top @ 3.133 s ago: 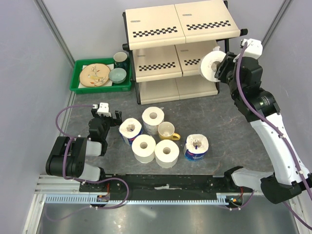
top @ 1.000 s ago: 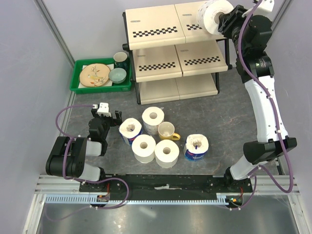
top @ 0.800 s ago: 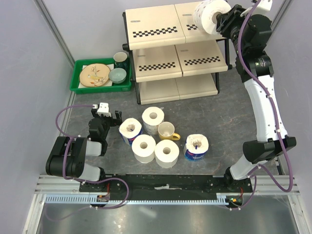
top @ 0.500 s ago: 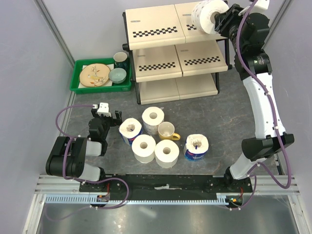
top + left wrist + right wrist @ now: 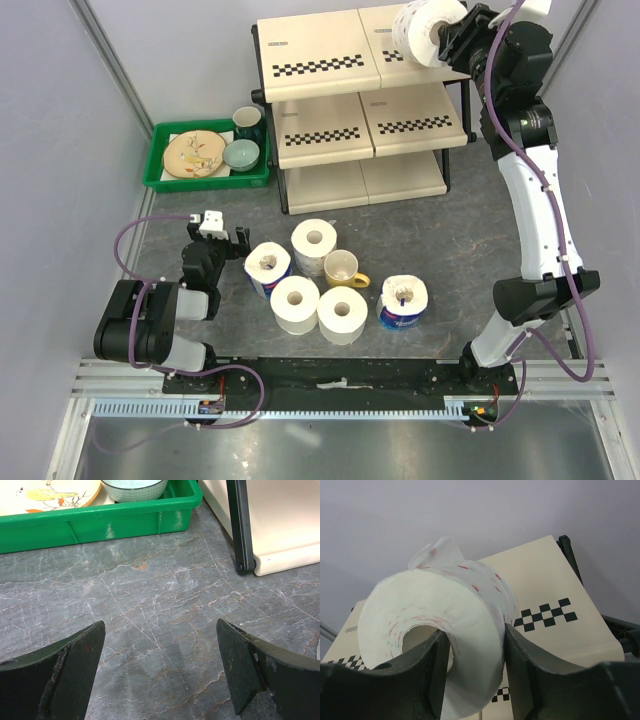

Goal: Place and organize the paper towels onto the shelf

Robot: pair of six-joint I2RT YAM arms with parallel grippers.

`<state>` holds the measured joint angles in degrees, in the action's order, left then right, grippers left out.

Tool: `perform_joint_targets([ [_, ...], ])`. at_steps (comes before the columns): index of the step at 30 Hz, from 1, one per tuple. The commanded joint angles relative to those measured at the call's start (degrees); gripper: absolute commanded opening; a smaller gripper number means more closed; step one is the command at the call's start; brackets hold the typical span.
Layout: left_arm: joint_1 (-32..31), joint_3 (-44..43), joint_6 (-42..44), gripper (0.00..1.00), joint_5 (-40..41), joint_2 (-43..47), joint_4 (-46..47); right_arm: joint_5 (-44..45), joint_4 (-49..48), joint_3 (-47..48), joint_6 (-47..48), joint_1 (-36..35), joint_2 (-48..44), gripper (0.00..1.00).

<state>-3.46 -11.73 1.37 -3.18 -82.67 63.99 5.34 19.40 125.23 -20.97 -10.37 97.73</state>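
The right gripper (image 5: 475, 650) is clamped on a faintly floral-patterned roll (image 5: 445, 600), one finger in its core hole and one outside. The roll hangs tilted over the right end of the shelf (image 5: 320, 45), above its top tier. The right arm stands stretched tall beside the shelf's right end, wrist bent in toward it. Five more rolls (image 5: 342, 313) are bunched on the table in front of the shelf, around a yellow mug (image 5: 343, 268). The left arm is folded low, and the left gripper (image 5: 160, 670) gapes wide, near the shelf's lower left foot.
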Motion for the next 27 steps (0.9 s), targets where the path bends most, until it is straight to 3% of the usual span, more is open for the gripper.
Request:
perform_joint_targets([
  [1,0.0,-0.6,1.2,1.00,-0.6,0.4,2.2,-0.7,-2.5,4.8,0.5,0.1,0.9,0.56],
  [11,0.0,-0.6,1.2,1.00,-0.7,0.4,2.2,-1.1,-1.9,8.2,0.3,0.1,3.6,0.69],
  [27,0.0,-0.5,1.1,1.00,-0.6,0.5,2.2,-4.0,-3.0,14.1,-1.6,0.1,9.6,0.75],
])
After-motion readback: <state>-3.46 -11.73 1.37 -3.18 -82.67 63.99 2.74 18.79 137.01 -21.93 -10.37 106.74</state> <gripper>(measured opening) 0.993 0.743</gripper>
